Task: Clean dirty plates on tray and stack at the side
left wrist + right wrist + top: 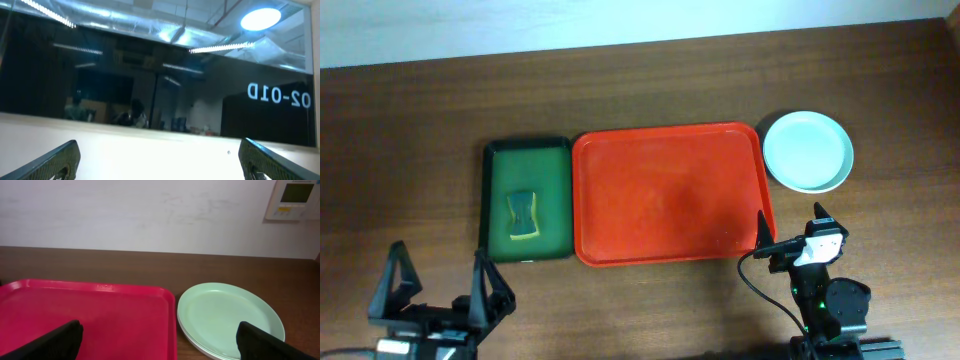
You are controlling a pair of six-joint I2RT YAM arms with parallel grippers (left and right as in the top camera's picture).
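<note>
Stack of round pale mint plates (808, 151) sits on brown wooden tabletop (420, 100), just beside far right corner of large red rectangular plastic tray (670, 195). Spread wide, nothing held: left pincer (442, 285), right pincer (790, 228).

Overhead view was evenly lit, slightly soft; faint sheen on tray (670, 195). Left wrist view was dim; ceiling lamp (260, 19) glared, reflections streaked dark glass (125, 75). Right wrist view was bright.

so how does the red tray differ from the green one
The red tray is bright red and wider; the green tray is dark green and narrower. The red tray is bare, while the green tray holds a sponge. Both are rounded rectangles lying flat side by side.
</note>
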